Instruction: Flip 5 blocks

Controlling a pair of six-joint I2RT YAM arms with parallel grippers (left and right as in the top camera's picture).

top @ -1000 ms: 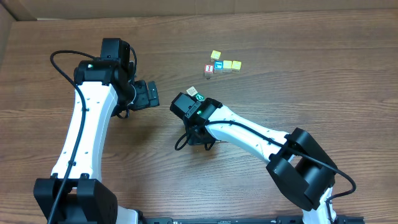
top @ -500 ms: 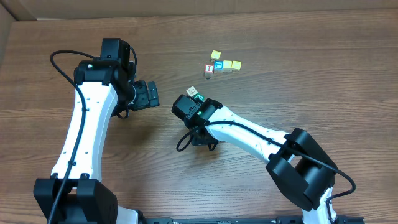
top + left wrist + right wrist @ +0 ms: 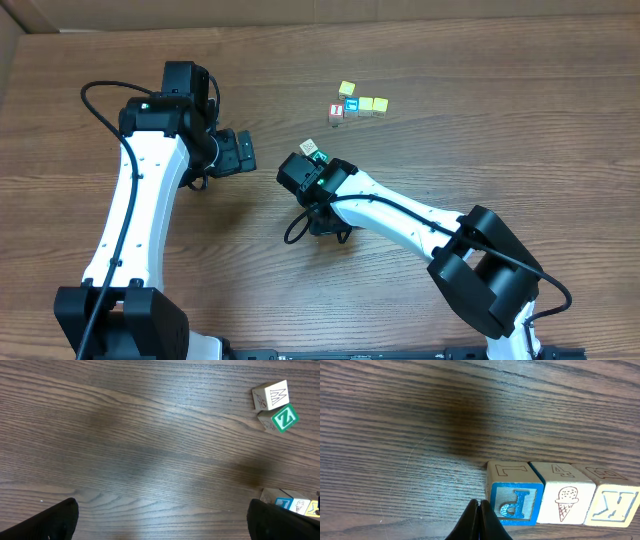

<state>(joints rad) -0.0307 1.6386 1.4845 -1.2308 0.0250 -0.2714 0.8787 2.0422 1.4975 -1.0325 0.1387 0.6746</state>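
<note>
Where right fingers (image 3: 471, 522) meet, blue-faced block (image 3: 515, 503) alongside

Touching the green block (image 3: 321, 157) at its upper left sits a whitish block (image 3: 308, 147); the right arm (image 3: 400, 214) lies just below, a cube cluster (image 3: 359, 103) up-right, apart.

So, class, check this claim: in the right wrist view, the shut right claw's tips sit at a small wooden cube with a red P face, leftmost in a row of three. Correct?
Not quite: the small wooden cube at the shut right claw has a blue P face, not red, as the right wrist view shows. Everything else holds.
</note>
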